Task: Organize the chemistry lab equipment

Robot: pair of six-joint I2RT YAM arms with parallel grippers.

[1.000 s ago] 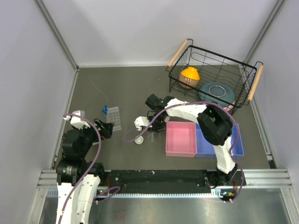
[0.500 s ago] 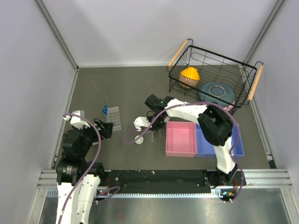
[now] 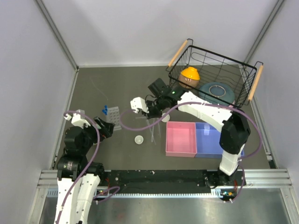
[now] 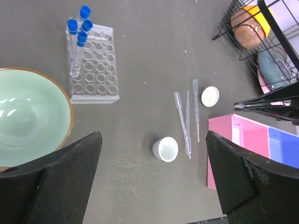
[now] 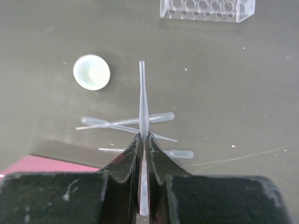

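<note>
The right gripper (image 5: 143, 138) pinched one pipette (image 5: 142, 93) above the table (image 5: 233, 93); the left gripper (image 3: 104, 127) stood spread.
In the right wrist view, three more pipettes (image 5: 125, 122) lay crossed beneath it, a white dish (image 5: 91, 72) at ten o'clock, the tube rack (image 5: 208, 9) at one o'clock; in the left wrist view, blue-capped tubes (image 4: 80, 35) stood in the rack.

Right end effector (image 5: 144, 137) pinched tight, arm outstretched; left end effector (image 4: 153, 135) spread wide
</note>
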